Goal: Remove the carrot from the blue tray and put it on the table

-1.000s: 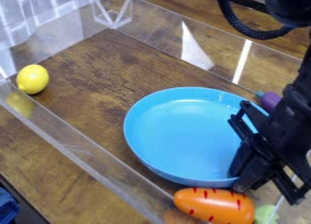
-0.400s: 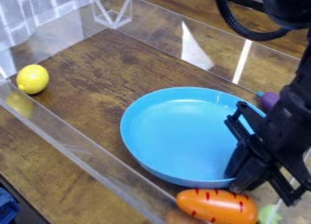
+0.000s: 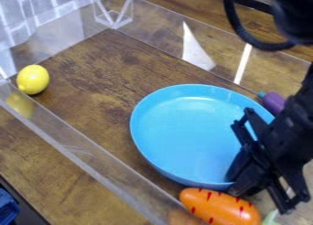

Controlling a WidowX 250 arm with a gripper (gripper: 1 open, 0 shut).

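Now, largest first: the dark brown wood-grain desk [image 3: 104, 55] carries everything. The large round light-blue plastic tray [image 3: 184, 128] has slid slightly toward 3 o'clock since a second ago, and its bowl is bare. The black pincer [image 3: 259, 181], at 4 o'clock from the tray, has shifted a little the same way; its jaws are closed on the tray's rim, tips just above the carrot. The small glossy orange toy carrot [image 3: 221, 207] lies on the desk at the tray's 5 o'clock rim, outside it, nudged slightly toward 4 o'clock. Judgement: removal looks done; only letting go of the tray and the retreat remain. The yellow lemon-like ball [image 3: 33, 79] sits unmoved at 9 o'clock.
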